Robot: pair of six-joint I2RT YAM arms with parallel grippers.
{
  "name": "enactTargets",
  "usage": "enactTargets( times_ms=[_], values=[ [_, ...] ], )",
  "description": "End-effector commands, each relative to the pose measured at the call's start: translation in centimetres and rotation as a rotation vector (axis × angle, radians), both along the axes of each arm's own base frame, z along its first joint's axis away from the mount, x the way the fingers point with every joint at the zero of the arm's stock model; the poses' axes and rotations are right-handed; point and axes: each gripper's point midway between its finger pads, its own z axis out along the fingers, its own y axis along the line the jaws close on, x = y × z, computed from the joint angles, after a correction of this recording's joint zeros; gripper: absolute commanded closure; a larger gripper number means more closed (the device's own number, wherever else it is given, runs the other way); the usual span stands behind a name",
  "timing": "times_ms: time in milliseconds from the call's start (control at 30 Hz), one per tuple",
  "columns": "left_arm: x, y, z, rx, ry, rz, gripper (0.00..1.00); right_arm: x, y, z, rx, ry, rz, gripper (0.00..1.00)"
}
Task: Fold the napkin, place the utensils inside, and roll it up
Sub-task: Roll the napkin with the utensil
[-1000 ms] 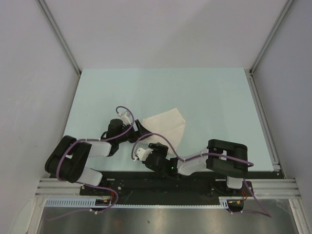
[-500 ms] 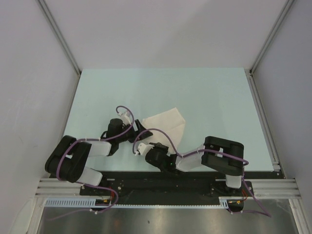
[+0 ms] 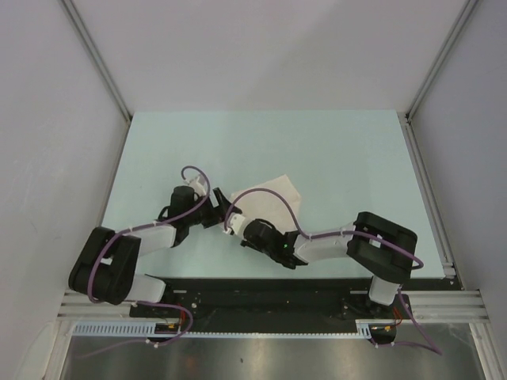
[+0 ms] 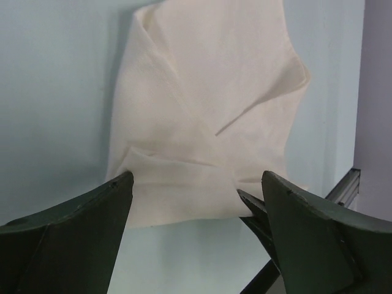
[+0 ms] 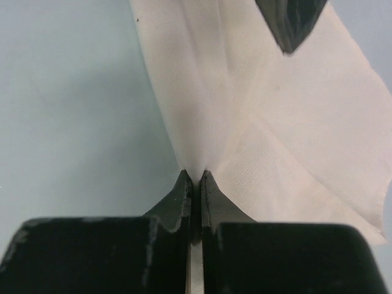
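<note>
A pale blue-green flat table (image 3: 333,158) is seen between white side walls (image 3: 47,119), with two black-and-white robot arms reaching in from its near edge. A cream-white woven cloth napkin (image 3: 277,194) is laid on the table a little left of the middle, loosely folded, with overlapping layers and slanting creases visible from the left wrist. Its near edge is met by both arms. The right gripper (image 5: 194,177) is closed, and a pinch of the napkin's edge is clamped between its dark fingertips; a raised ridge of cloth is drawn away from the tips. The left gripper (image 4: 196,180) is spread wide above the near part of the napkin, with one dark finger to each side; whether the cloth is touched by it cannot be told.
</note>
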Motion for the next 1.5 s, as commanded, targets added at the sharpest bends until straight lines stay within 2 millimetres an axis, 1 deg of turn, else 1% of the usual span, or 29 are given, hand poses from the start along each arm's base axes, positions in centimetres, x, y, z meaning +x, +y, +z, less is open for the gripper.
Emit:
enactTargets(
  times_ms=[0, 67, 100, 167, 200, 267, 333, 367, 400, 433, 467, 500, 533, 567, 600, 633, 667, 733, 900, 1000, 1033, 1100, 1167, 1200, 1300, 1367, 1400, 1433, 1467],
  values=[
    [1.5, 4.4, -1.0, 0.167, 0.007, 0.129, 0.05, -6.1, -0.7, -4.0, -0.021, 0.35, 0.115, 1.0],
    [1.9, 5.5, -0.7, 0.18, -0.005, 0.162, 0.04, -6.5, -0.6, -3.8, 0.006, 0.402, 0.126, 1.0],
    [1.9, 5.9, -0.7, 0.185, -0.007, 0.172, 0.04, -6.6, -0.6, -3.8, 0.019, 0.419, 0.113, 1.0],
    [1.9, 6.8, -0.6, 0.2, -0.017, 0.197, 0.04, -7.5, -0.3, -3.5, 0.051, 0.484, 0.141, 1.0],
    [1.7, 7.0, -0.4, 0.198, -0.029, 0.201, 0.03, -7.4, -0.3, -3.3, 0.066, 0.503, 0.132, 1.0],
    [1.5, 7.0, -0.1, 0.196, -0.063, 0.192, 0.03, -7.8, 0.0, -2.8, 0.095, 0.545, 0.15, 1.0],
    [0.7, 6.7, 0.3, 0.175, -0.091, 0.175, 0.03, -7.4, 0.0, -2.3, 0.13, 0.582, 0.135, 1.0],
    [0.6, 6.6, 0.7, 0.165, -0.116, 0.171, 0.03, -7.8, 0.3, -1.9, 0.153, 0.619, 0.156, 1.0],
    [-0.3, 6.4, 0.2, 0.152, -0.107, 0.152, 0.03, -7.1, 0.1, -1.7, 0.174, 0.641, 0.14, 1.0],
    [-0.5, 6.3, 0.9, 0.136, -0.138, 0.148, 0.03, -6.9, 0.2, -1.5, 0.189, 0.658, 0.143, 1.0],
    [-1.2, 6.2, 0.5, 0.127, -0.133, 0.139, 0.03, -7.3, 0.0, -1.4, 0.189, 0.71, 0.156, 1.0],
    [-1.7, 6.0, 0.5, 0.114, -0.137, 0.128, 0.03, -7.3, -0.1, -1.5, 0.196, 0.749, 0.14, 1.0],
    [-1.9, 5.9, 1.2, 0.102, -0.171, 0.125, 0.03, -6.6, -0.4, -1.4, 0.211, 0.773, 0.124, 1.0],
    [-2.2, 5.9, 1.3, 0.097, -0.178, 0.121, 0.03, -6.8, -0.1, -1.5, 0.222, 0.823, 0.138, 1.0],
    [-2.8, 5.9, 0.8, 0.095, -0.168, 0.117, 0.03, -6.8, -0.3, -1.6, 0.221, 0.85, 0.134, 1.0],
    [-3.3, 5.6, 0.8, 0.085, -0.167, 0.097, 0.03, -6.4, -0.4, -1.6, 0.23, 0.865, 0.127, 1.0],
    [-3.6, 5.6, 0.6, 0.082, -0.163, 0.089, 0.03, -6.5, -0.4, -1.8, 0.231, 0.887, 0.133, 1.0],
    [-4.2, 5.4, 0.1, 0.071, -0.136, 0.083, 0.03, -6.1, -0.5, -2.2, 0.228, 0.898, 0.123, 1.0],
    [-4.7, 5.6, -1.4, 0.09, -0.038, 0.085, 0.07, -5.3, -0.7, -2.4, 0.267, 0.93, 0.106, 1.0],
    [-4.8, 5.4, -2.1, 0.08, -0.005, 0.081, 0.12, -5.0, -0.8, -2.3, 0.291, 0.952, 0.106, 1.0],
    [-4.7, 5.2, -2.0, 0.07, -0.007, 0.083, 0.17, -5.0, -0.8, -2.4, 0.294, 0.96, 0.108, 1.0],
    [-4.8, 4.9, -2.3, 0.061, 0.011, 0.07, 0.21, -4.6, -0.8, -2.4, 0.304, 0.965, 0.107, 1.0],
    [-4.6, 4.7, -2.5, 0.054, 0.02, 0.073, 0.29, -4.5, -1.0, -2.7, 0.314, 0.983, 0.104, 1.0],
    [-4.8, 4.6, -3.0, 0.057, 0.042, 0.067, 0.31, -4.2, -1.2, -2.7, 0.321, 0.989, 0.098, 1.0],
    [-4.9, 4.0, -3.3, 0.05, 0.058, 0.051, 0.36, -4.1, -1.2, -2.7, 0.335, 1.004, 0.101, 1.0],
    [-5.1, 3.5, -3.7, 0.041, 0.074, 0.04, 0.42, -4.1, -1.2, -2.8, 0.339, 1.009, 0.103, 1.0],
    [-5.4, 3.2, -3.8, 0.035, 0.078, 0.028, 0.45, -4.0, -1.2, -2.7, 0.341, 1.013, 0.103, 1.0],
    [-5.5, 3.0, -4.0, 0.028, 0.093, 0.027, 0.52, -4.0, -1.3, -2.8, 0.347, 1.023, 0.102, 1.0],
    [-5.5, 2.9, -4.0, 0.023, 0.094, 0.029, 0.56, -4.0, -1.4, -2.9, 0.349, 1.034, 0.098, 1.0]
  ],
)
